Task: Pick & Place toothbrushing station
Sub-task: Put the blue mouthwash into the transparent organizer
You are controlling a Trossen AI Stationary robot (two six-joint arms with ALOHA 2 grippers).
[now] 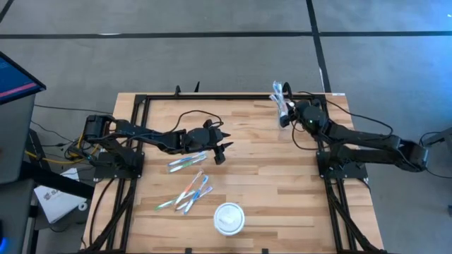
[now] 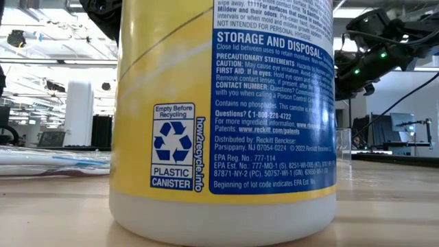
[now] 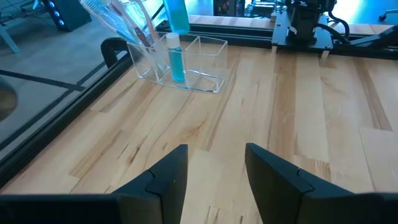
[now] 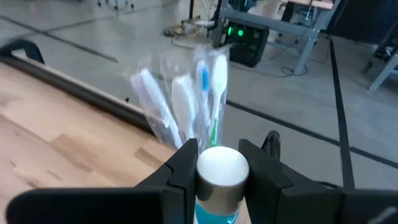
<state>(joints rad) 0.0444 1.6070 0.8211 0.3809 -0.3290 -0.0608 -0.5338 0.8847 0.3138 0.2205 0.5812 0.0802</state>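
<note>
We find the right gripper (image 4: 214, 167), upper right in the high view, clenched on a white-capped blue tube (image 4: 219, 177) over the clear plastic organiser (image 3: 186, 59), so lowering and release remain, while the left gripper (image 1: 220, 148) waits released mid-table.

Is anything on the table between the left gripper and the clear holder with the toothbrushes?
No: the left wrist view shows bare wood between the open left gripper and the clear holder.

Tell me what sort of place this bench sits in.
Probably a robotics lab or workshop, not a bathroom. The wooden table has a black metal frame and stands on a grey floor marked with dark lines; the low view shows an open hall with ceiling lights, and monitors and desks behind.
</note>
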